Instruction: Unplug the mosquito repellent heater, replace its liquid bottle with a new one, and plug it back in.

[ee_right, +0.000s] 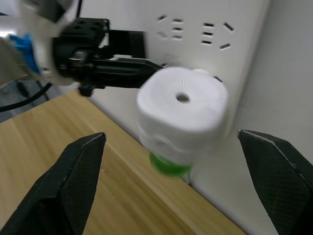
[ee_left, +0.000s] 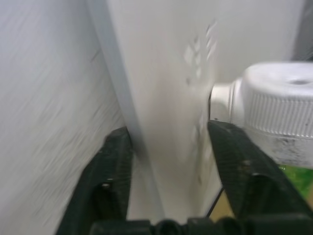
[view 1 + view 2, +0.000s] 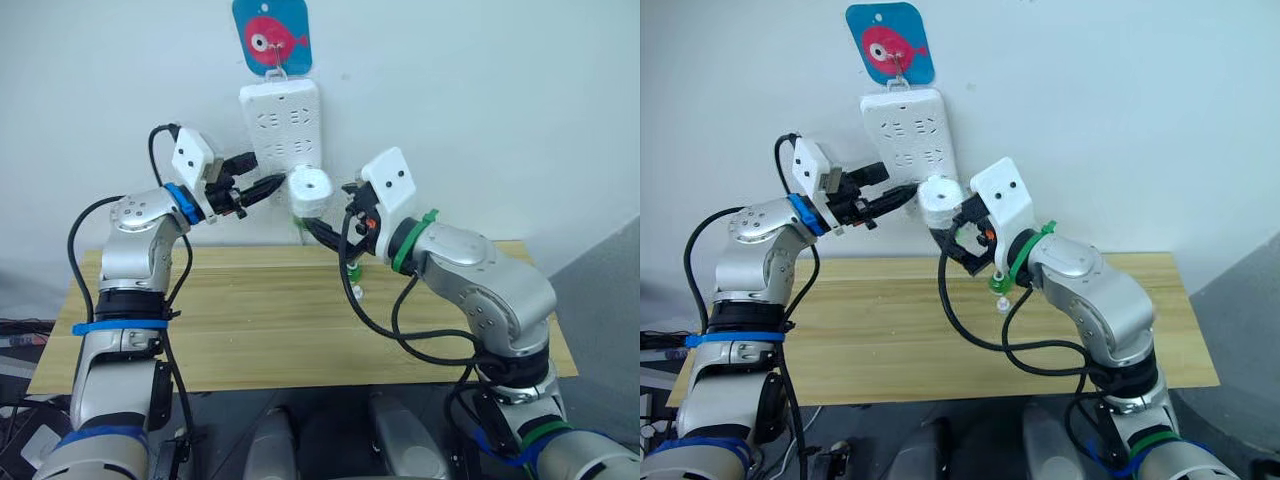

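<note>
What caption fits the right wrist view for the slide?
Open right gripper approaches the plugged-in mosquito repellent heater on the power strip, which the left gripper braces.

heater [image 3: 309,190] on power strip [image 3: 280,125], above table [image 3: 250,320]

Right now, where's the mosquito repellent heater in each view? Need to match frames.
Left eye view: mosquito repellent heater at upper centre, on the power strip's lower end.
Right eye view: upper centre, left of the right gripper.
Left wrist view: at the right edge, past the left gripper's finger.
Right wrist view: centre, between the fingers.
Shared landmark: the white power strip.
</note>
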{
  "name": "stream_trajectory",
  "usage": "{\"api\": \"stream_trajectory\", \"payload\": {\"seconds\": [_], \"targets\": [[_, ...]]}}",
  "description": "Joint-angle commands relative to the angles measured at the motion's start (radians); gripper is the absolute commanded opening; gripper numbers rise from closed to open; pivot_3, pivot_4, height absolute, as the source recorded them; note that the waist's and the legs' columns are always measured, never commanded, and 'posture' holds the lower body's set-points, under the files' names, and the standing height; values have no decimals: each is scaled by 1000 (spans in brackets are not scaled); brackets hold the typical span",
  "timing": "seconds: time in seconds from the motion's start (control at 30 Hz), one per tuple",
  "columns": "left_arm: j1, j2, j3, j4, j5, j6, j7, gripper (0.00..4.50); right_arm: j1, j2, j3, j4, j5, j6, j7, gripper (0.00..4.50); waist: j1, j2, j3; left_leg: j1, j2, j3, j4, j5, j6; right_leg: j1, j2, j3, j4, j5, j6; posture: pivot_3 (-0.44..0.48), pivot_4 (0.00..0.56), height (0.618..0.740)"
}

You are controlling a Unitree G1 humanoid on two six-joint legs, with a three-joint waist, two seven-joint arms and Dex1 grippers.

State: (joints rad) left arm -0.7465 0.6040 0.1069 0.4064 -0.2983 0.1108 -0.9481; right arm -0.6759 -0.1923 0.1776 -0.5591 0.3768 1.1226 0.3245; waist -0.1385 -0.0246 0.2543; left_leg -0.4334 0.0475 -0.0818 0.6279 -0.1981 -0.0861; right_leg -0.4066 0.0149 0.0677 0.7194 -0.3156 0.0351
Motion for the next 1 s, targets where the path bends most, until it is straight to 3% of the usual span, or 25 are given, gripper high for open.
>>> {"api": "stream_trajectory", "payload": {"seconds": [0.03,0.27,0.37,0.5,0.73,1.0], "targets": [[27,52,37,-57,-2,-2,1,3484,6,-23,-13,-60,43,-24,48,4500,0,0,0,-1,0,0,0,0,0,0,-1,0,-1,0,0,-113,212,725],[205,190,97,-234,-57,75,-65,3484,29,-101,24,-76,74,-108,147,4500,0,0,0,-1,0,1,-1,0,0,0,-2,0,-2,0,0,-89,221,725],[369,268,132,-435,-151,182,-151,3531,40,-113,33,-77,88,-138,176,3947,4,0,1,0,1,1,-1,0,0,0,-1,1,-1,0,0,-65,218,725],[549,304,181,-715,-284,328,-153,3531,37,-116,77,-28,47,-209,180,2564,23,0,1,0,0,1,0,0,0,0,-2,1,-1,0,0,-31,211,725],[642,243,213,-931,-345,423,17,3531,-7,-57,126,118,-57,-332,131,119,61,-1,1,0,0,1,1,1,-1,1,-1,1,-1,0,0,6,204,725],[651,241,207,-966,-366,445,66,3531,-22,-29,115,209,-131,-363,91,55,74,-1,1,0,0,1,0,1,-2,1,-1,1,-1,0,0,13,203,725]]}}
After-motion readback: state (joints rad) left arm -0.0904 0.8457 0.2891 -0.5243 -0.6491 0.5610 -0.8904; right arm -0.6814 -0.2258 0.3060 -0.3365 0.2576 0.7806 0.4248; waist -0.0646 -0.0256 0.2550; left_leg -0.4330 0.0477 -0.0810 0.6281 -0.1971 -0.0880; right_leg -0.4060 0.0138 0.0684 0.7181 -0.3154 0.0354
